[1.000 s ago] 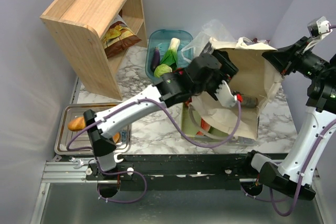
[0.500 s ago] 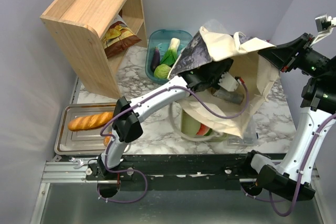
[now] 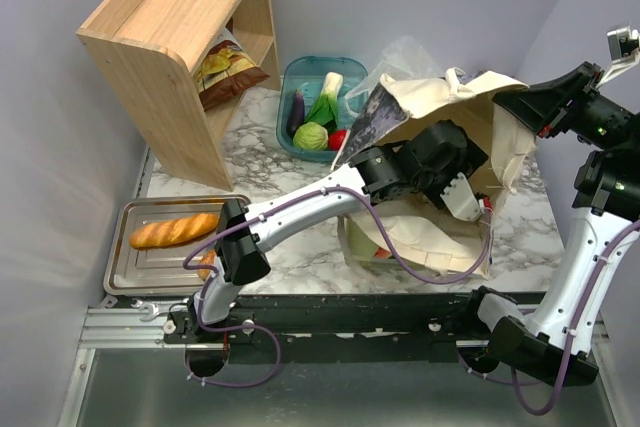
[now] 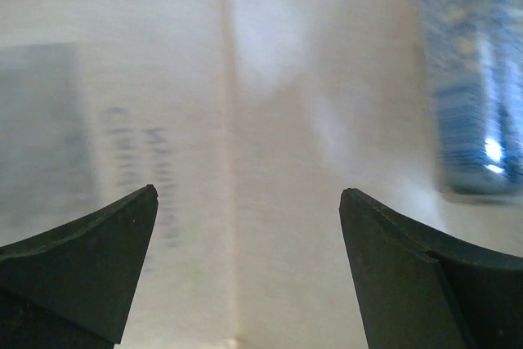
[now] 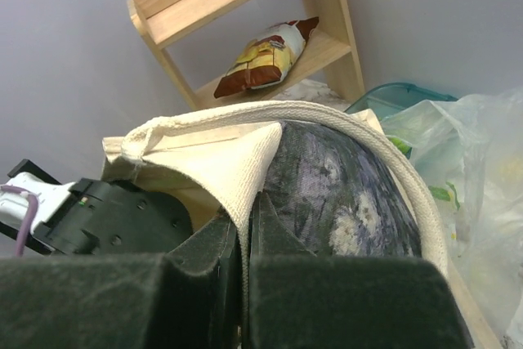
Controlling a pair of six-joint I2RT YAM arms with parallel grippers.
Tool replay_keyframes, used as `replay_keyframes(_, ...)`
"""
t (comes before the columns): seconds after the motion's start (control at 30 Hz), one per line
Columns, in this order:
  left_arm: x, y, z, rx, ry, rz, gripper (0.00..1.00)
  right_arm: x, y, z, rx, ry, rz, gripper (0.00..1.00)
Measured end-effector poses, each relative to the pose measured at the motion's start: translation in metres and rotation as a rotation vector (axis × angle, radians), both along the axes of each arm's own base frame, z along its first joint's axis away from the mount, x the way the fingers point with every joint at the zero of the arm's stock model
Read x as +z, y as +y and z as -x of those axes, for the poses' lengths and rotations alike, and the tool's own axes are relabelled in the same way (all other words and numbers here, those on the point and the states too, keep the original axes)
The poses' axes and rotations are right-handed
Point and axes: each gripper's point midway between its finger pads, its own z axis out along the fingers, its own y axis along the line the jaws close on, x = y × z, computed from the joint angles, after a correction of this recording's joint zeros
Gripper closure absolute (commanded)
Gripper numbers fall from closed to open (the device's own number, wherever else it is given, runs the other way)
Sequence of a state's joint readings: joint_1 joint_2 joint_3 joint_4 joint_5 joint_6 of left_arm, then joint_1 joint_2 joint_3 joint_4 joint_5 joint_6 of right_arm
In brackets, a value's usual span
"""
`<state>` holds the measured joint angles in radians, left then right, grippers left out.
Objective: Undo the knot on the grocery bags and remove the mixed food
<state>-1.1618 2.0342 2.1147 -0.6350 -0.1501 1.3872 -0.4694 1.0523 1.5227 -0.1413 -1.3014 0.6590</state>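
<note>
**Operator:** State of each pincer?

**Unit:** My left pincer is reached into the canvas tote. Its 2 fingers stand wide apart with nothing between them. My right pincer is clamped on the tote's rim at the tote's 2 o'clock edge. In the right wrist view the cream hem is pinched flat between my 2 pads.

**Operator:** Bag count and position?

**Unit:** 2 bags. 1 canvas tote lies at 3 o'clock on the table, its mouth lifted by my right pincer. 1 translucent plastic bag sits just behind it at 1 o'clock, touching the tote.

**Operator:** Food count inside the tote?

**Unit:** 1 item is visible. The left wrist view shows 1 blue-silver can, blurred, lying on the cream fabric at 1 o'clock of my open left pincer and apart from both fingers. I cannot tell whether more lies deeper in.

**Operator:** Food count outside the bags?

**Unit:** 8 items.
- Teal bin, 12 o'clock on the table: 4 items. 1 eggplant, 1 leafy vegetable, 1 cabbage and 1 tomato at the bin's 5 o'clock corner.
- Metal tray, 8 o'clock: 2 items. 1 bread loaf and 1 bread roll, which is partly hidden by my left arm.
- Wooden shelf, 10 o'clock: 1 chips bag resting on an inner board.
- Green bin, under the tote's front: 1 red watermelon piece.
</note>
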Motion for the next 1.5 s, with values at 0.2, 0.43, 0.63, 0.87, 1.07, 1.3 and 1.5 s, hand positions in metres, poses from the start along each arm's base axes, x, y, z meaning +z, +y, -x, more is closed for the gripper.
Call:
replay_keyframes(0.2, 0.043, -0.017, 0.029, -0.116, 0.04, 0.092, 0.05, 0.002, 0.003, 0.005, 0.005, 0.005, -0.008, 0.99)
replay_keyframes(0.43, -0.012, -0.02, 0.051, -0.155, 0.181, -0.01, 0.06, 0.009, 0.007, 0.011, 0.025, 0.011, -0.028, 0.99)
replay_keyframes(0.63, -0.063, -0.016, 0.04, -0.085, 0.241, -0.083, 0.1, 0.013, 0.013, 0.019, 0.068, 0.022, -0.034, 0.99)
replay_keyframes(0.87, -0.055, -0.005, 0.004, 0.041, 0.18, -0.05, 0.17, 0.015, 0.015, 0.024, 0.096, 0.041, -0.043, 0.99)
replay_keyframes(1.07, -0.056, -0.005, -0.012, 0.101, 0.115, -0.029, 0.36, 0.011, 0.017, 0.027, 0.109, 0.059, -0.04, 0.99)
replay_keyframes(1.3, -0.061, -0.009, -0.023, 0.131, 0.072, -0.028, 0.75, 0.008, 0.019, 0.03, 0.128, 0.071, -0.033, 0.99)
replay_keyframes(1.5, -0.063, -0.005, -0.022, 0.146, 0.08, -0.039, 0.94, 0.007, 0.019, 0.031, 0.134, 0.07, -0.028, 0.99)
